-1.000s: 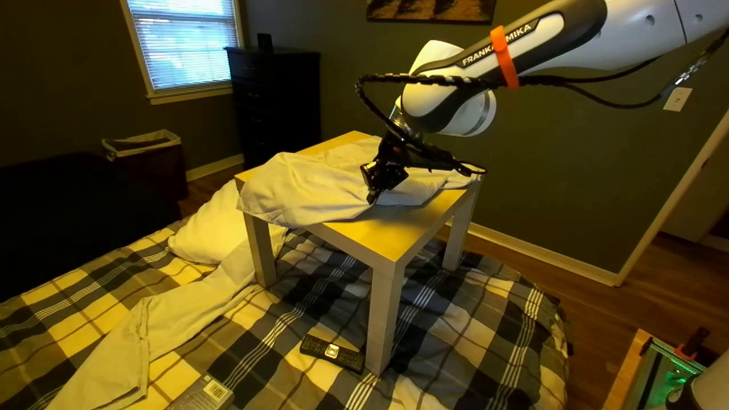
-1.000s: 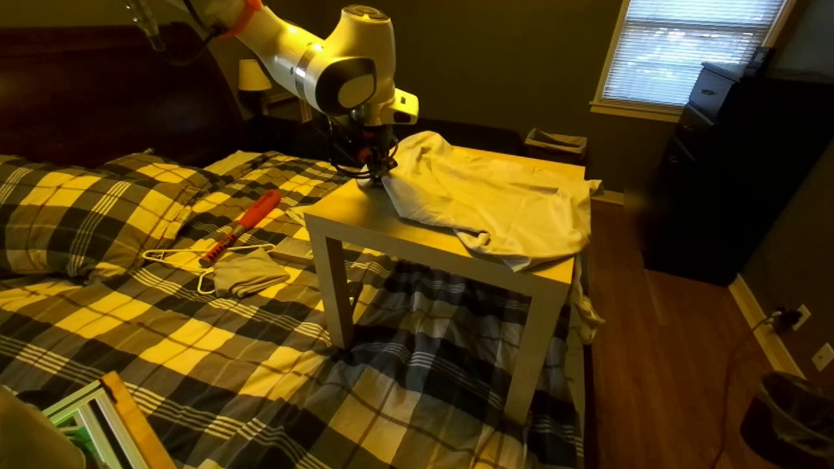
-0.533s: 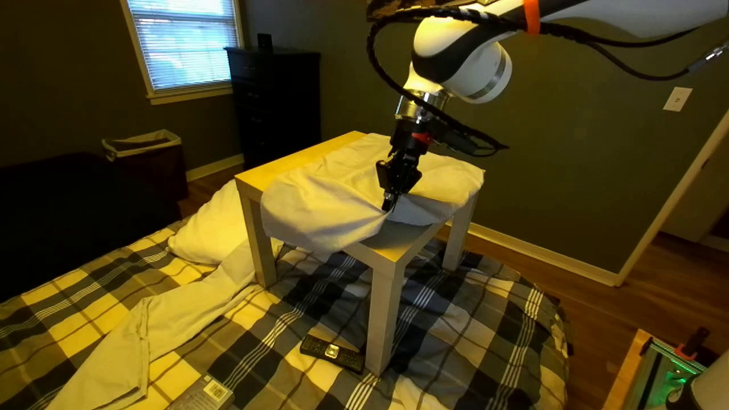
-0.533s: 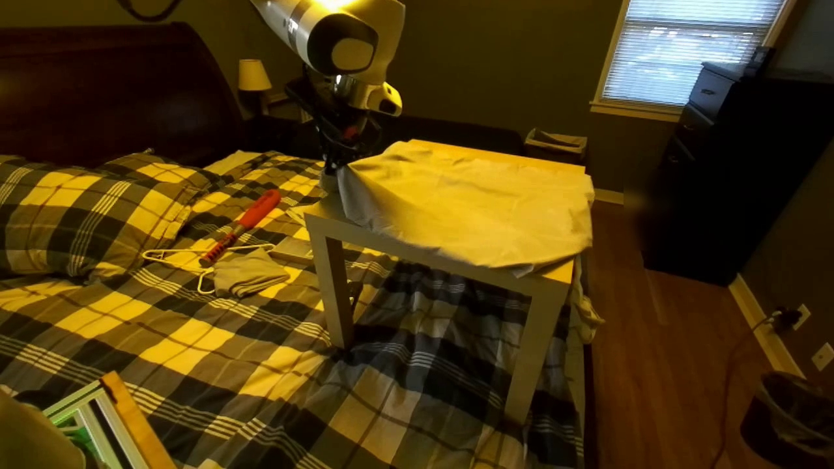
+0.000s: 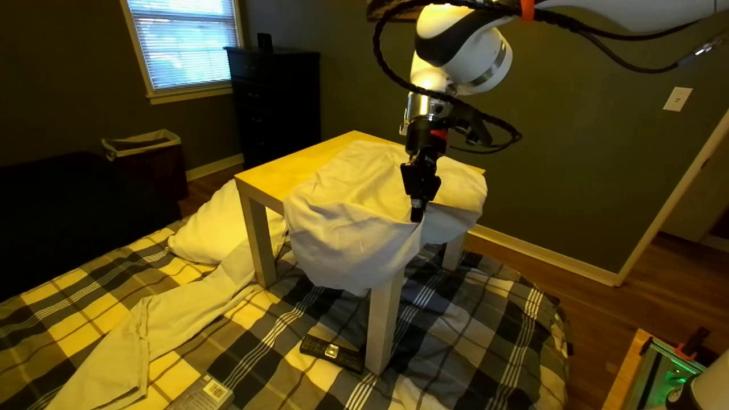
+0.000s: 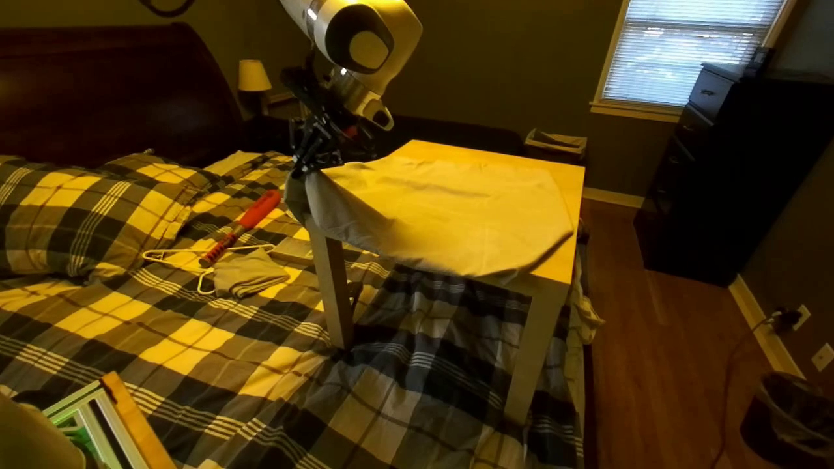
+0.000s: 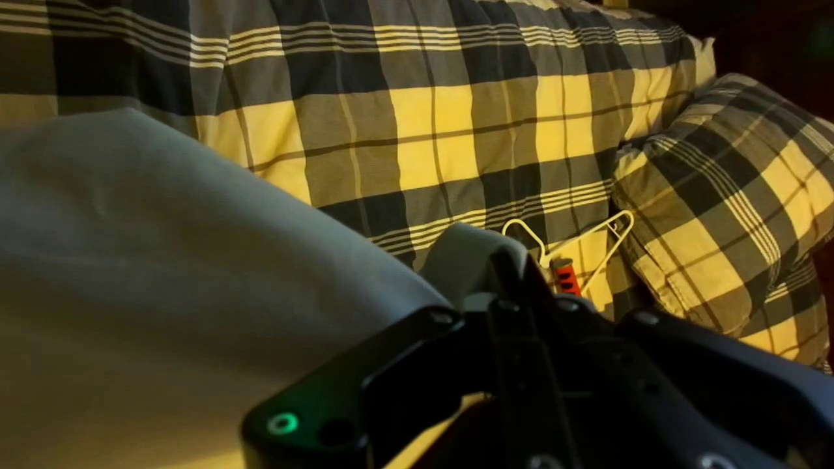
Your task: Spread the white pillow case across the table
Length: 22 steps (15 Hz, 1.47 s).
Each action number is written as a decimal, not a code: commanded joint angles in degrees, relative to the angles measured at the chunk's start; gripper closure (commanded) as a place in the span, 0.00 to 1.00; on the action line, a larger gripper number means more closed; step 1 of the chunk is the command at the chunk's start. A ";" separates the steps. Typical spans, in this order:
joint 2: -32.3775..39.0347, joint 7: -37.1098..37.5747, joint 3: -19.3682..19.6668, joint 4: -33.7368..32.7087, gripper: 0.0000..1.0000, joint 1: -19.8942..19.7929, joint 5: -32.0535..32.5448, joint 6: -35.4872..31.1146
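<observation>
The white pillow case (image 5: 353,245) lies over the table (image 5: 285,171), mostly flat on top with few wrinkles. In an exterior view it drapes over the near edge and corner and covers the top of a leg. The pillow case also shows in an exterior view (image 6: 456,208), where the table (image 6: 554,264) has bare wood along the far and right edges. My gripper (image 5: 417,215) is shut on the cloth's edge, beyond the table corner, pulling it taut; it also shows there in an exterior view (image 6: 300,172). In the wrist view the gripper (image 7: 517,264) pinches the cloth (image 7: 195,273).
The table stands on plaid bedding (image 5: 472,324). A stuffed white pillow (image 5: 208,230) and a pale cloth strip (image 5: 176,319) lie beside it. A remote (image 5: 332,353) lies by a table leg. A red-handled tool (image 6: 259,208) and a folded grey cloth (image 6: 251,273) lie on the bed.
My gripper has moved out past the table corner with the cloth. The pillow case has flattened and slid with it, now hanging over the near edge, while the opposite edges are more bare.
</observation>
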<state>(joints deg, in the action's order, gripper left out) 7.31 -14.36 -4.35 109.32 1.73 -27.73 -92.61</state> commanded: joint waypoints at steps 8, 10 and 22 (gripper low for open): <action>5.72 2.91 0.84 -4.55 0.17 0.74 6.90 -10.09; 5.64 2.64 0.71 -4.56 0.02 1.23 11.30 -16.52; 11.77 36.89 3.30 -4.27 0.00 9.68 39.33 -38.89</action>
<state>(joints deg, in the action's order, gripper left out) 17.01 13.14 -3.10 105.50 8.73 5.85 -130.49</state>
